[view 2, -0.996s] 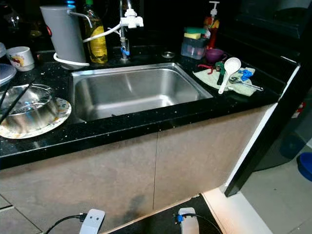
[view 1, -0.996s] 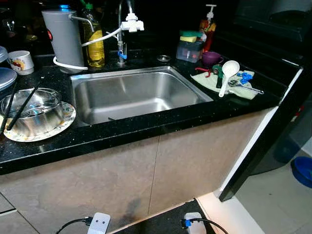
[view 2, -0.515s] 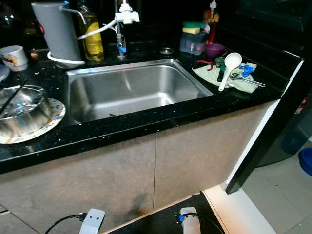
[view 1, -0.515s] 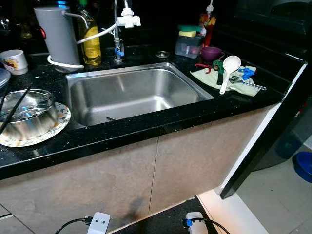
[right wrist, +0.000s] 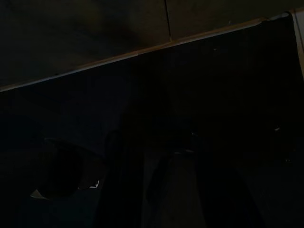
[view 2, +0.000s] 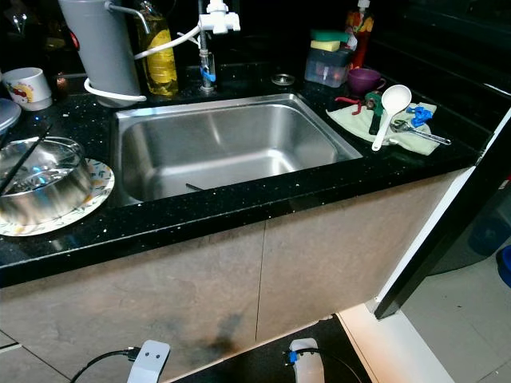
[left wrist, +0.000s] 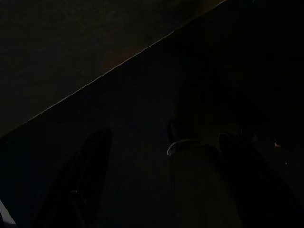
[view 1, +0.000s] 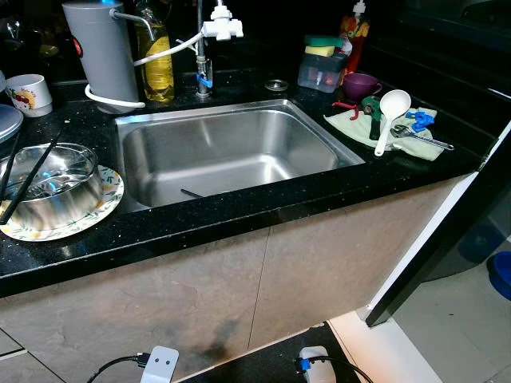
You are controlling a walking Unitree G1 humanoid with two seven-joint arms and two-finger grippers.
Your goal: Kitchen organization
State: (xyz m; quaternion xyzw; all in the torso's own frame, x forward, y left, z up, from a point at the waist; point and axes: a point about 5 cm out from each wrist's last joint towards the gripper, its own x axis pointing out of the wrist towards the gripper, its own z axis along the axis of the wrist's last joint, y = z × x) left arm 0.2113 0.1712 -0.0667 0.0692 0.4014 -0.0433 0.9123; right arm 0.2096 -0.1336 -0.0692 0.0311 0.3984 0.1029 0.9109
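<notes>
Both arms hang idle low beside the cabinet fronts, their wrist views very dark; the left gripper and the right gripper show as faint black shapes, and I cannot tell whether either one's fingers are apart or together. Everything to be organised lies up on the speckled black stone countertop, well apart from both grippers.

At the far left stands a white printed mug. In front of it a shiny steel bowl sits on a patterned round plate, with dark chopsticks leaning across the bowl. Behind, a tall grey cylindrical water filter stands just beside a bottle of yellow oil; a white hose runs from the filter to the white-tipped tap. The rectangular stainless steel sink fills the middle. To its right, at the back, a clear plastic box holding green and yellow sponges stands next to a purple cup. Nearer the edge, a pale green cloth carries a white plastic ladle and small utensils with blue handles.
</notes>
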